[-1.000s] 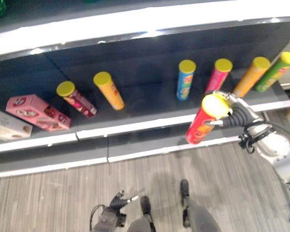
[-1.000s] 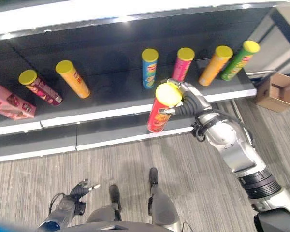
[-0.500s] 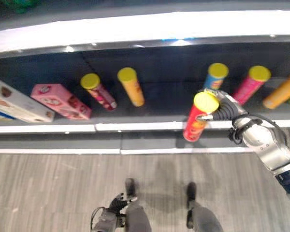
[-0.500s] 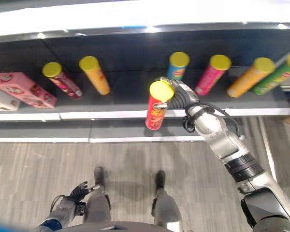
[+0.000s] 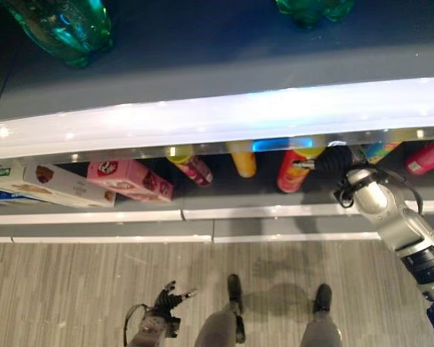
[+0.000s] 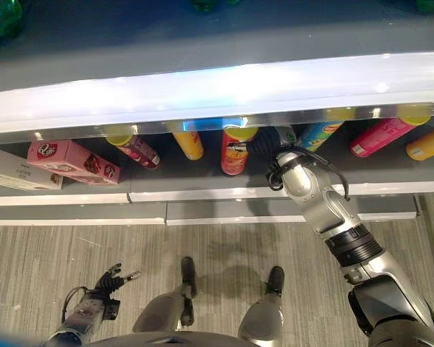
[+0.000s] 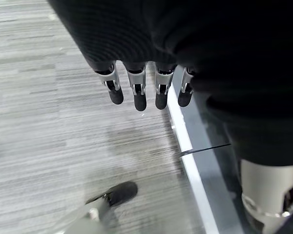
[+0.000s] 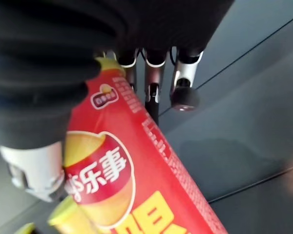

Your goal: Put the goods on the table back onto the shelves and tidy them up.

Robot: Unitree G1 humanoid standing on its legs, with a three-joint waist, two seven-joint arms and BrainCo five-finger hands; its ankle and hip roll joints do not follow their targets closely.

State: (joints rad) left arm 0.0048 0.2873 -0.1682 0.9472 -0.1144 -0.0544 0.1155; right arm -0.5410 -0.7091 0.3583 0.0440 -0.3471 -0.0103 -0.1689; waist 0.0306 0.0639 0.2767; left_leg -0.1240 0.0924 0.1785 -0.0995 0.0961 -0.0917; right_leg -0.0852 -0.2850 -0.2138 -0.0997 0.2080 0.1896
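**Red tube in the right hand, on the lower shelf**

My right hand's fingers [image 8: 183, 92] are curled round the red chip tube [image 8: 136, 161], thumb on the other side of it, gripping near its top. From the head camera I see the right hand [image 5: 331, 160] reaching in under the lit front edge of the upper shelf [image 5: 224, 116], with the red chip tube standing about upright on the lower shelf [image 5: 202, 215], roughly mid-length and a little back from the front edge. Whether its base touches the shelf I cannot tell.

My left hand [image 6: 107, 280] hangs low over the wood-grain floor [image 5: 72, 289], well apart from the shelves, its fingers [image 7: 136, 92] straight and relaxed, holding nothing.

Along the lower shelf, just left of the held tube, stand an orange tube [image 5: 244, 163] and a maroon tube [image 5: 194, 168]. Further toward the left end lie a pink box [image 5: 130, 180] and a white box [image 5: 65, 186]. To the right of my hand are a blue tube [image 6: 320, 134], a magenta tube [image 6: 380, 136] and another orange tube [image 6: 428, 144] near the right end. Green bottles [image 5: 61, 29] sit on the upper shelf.
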